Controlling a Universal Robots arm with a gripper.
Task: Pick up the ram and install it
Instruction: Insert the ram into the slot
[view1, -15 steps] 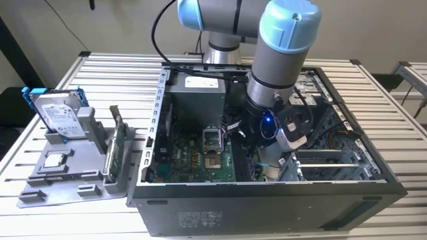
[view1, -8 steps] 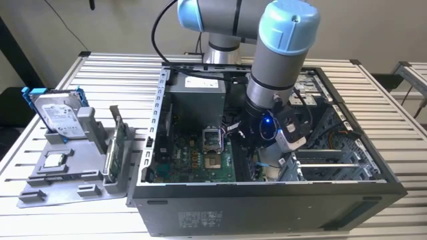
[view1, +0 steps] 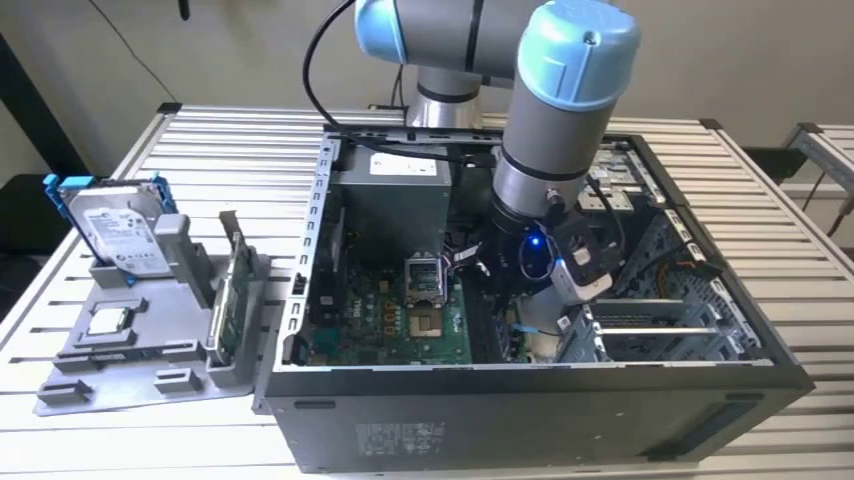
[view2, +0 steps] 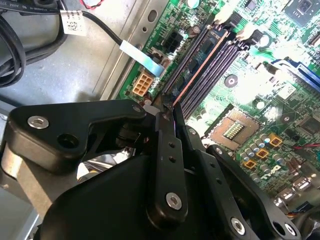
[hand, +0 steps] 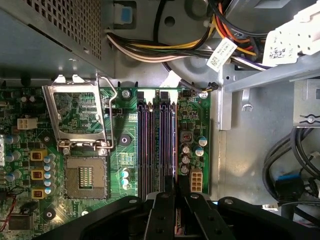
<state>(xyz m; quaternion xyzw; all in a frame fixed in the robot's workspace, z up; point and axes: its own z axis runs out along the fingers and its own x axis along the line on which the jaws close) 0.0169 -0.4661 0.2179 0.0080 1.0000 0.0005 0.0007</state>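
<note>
The pincer (view2: 167, 107), closed on the ram (view2: 192, 75) above the slots (hand: 157, 145), should keep the stick square to its slot and press evenly.

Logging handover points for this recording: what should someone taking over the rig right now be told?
Gripper: shut on the ram, which it holds edge-on, down inside the open computer case.
Ram: runs along the memory slots on the motherboard; whether it is seated in a slot cannot be told.
Done: ram picked up and at the slots.
Left: install not confirmed; ram not yet released.
</note>
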